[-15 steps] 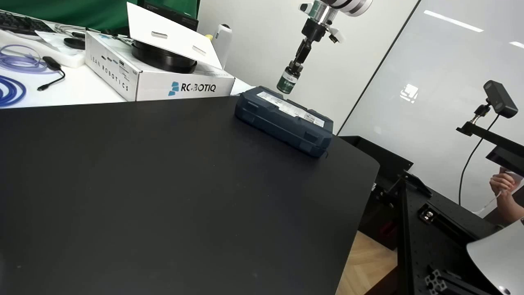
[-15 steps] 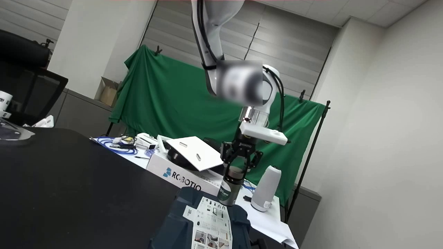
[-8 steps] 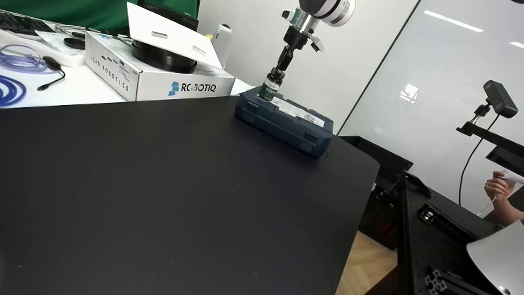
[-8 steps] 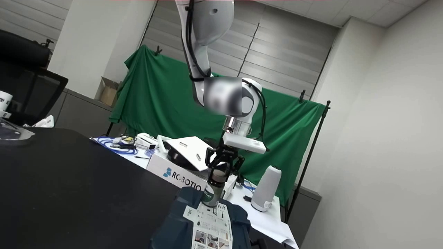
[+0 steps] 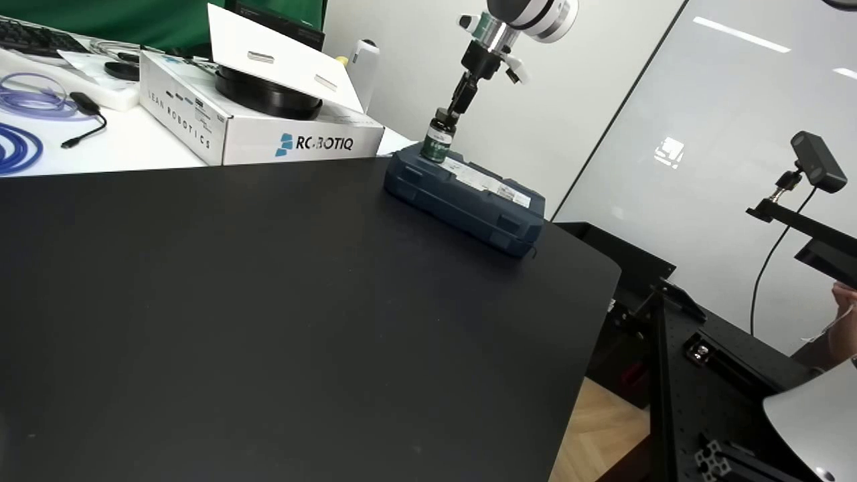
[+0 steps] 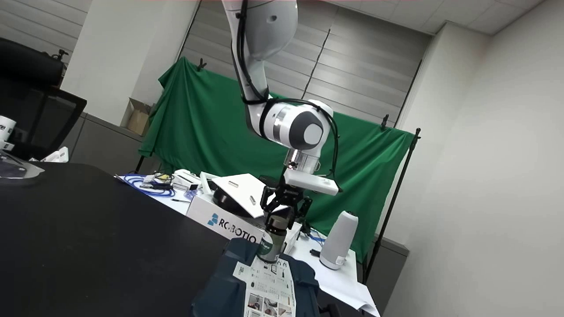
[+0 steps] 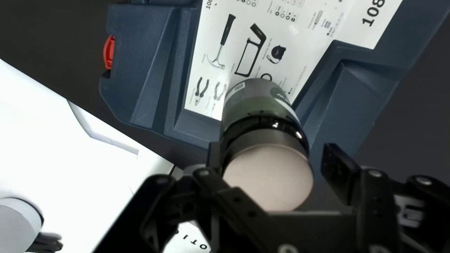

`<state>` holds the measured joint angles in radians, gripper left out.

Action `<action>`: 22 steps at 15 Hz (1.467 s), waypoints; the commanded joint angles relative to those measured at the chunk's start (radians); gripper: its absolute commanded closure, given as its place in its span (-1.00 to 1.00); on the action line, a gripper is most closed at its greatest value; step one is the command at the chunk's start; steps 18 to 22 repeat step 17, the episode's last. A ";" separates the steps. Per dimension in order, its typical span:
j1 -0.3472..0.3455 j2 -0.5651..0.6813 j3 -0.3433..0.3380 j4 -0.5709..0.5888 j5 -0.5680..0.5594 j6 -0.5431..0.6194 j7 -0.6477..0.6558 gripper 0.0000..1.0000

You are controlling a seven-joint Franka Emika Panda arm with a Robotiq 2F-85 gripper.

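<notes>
1. Currently the gripper (image 7: pixel 272 154) is open around the cap (image 7: pixel 269 175) of a dark green jar (image 5: pixel 438 137); in the wrist view a narrow gap shows between the cap and the finger on the right.
2. Jar upright on the far end of a dark blue case (image 5: pixel 462 211), base on the printed label (image 6: pixel 269 288).
3. Edges: case lies along the far right margin of the black tabletop (image 5: pixel 281 321), which spreads left and near of it. Robotiq box (image 5: pixel 301 148) to the left, near the case.
4. Change: 1 s ago the jar hung above the case, gripped; now it stands there. Since 0.5 s ago jar almost unmoved, fingers spread.
5. Hard to make out: whether the finger on the left touches the jar, cannot tell. Case's near end cut off in an exterior view (image 6: pixel 220 286); jar's small print too blurred to read.
</notes>
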<state>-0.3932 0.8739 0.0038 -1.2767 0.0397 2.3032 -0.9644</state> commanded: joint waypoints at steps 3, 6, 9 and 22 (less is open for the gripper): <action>0.023 -0.124 -0.006 -0.044 -0.010 -0.039 0.019 -1.00; 0.043 -0.249 -0.013 -0.115 -0.020 -0.034 0.019 -1.00; 0.061 -0.368 -0.019 -0.198 -0.025 -0.036 0.011 -1.00; 0.070 -0.381 -0.025 -0.205 -0.012 -0.055 -0.004 -1.00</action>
